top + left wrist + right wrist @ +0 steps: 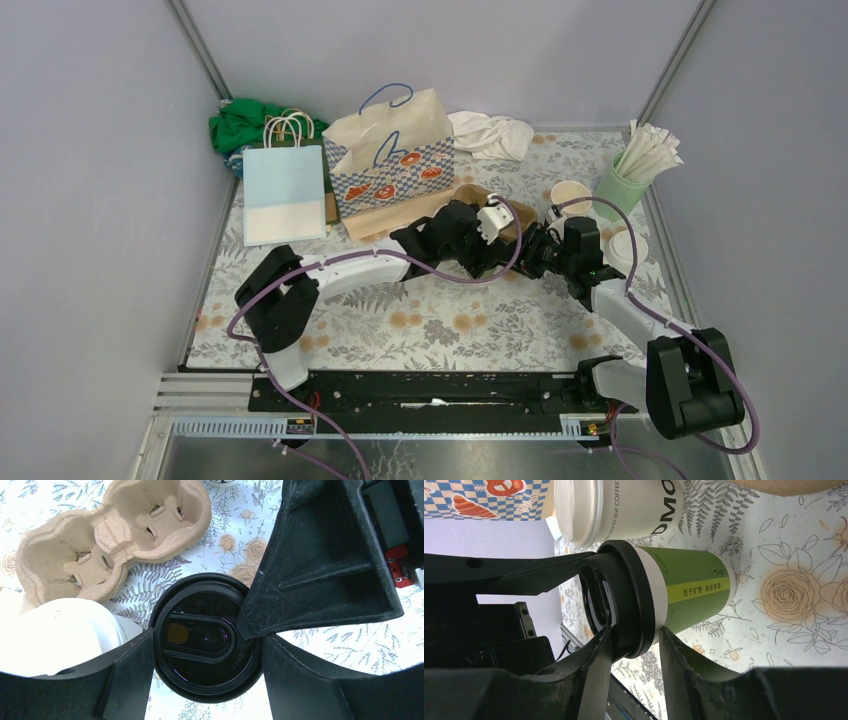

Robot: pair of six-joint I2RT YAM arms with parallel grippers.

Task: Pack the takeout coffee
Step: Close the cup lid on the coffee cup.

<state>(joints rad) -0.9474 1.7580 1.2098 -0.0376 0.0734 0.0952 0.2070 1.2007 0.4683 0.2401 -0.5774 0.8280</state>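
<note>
Grey walls [100, 150] enclose a table [450, 320] under a floral cloth. Mid-table, the green cup [689, 590] stands upright, long axis vertical, base on the cloth and black lid [626, 580] upward, just beside a white-lidded cream cup [624, 505]. Left gripper [207, 652]: jaws clamped across the lidded top. Right gripper [635, 632]: jaws straddle the lid's rim; whether they clamp it cannot be told.

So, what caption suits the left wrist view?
Left gripper clasping a black-lidded cup, other arm's finger on its lid; cardboard carrier beside.
</note>
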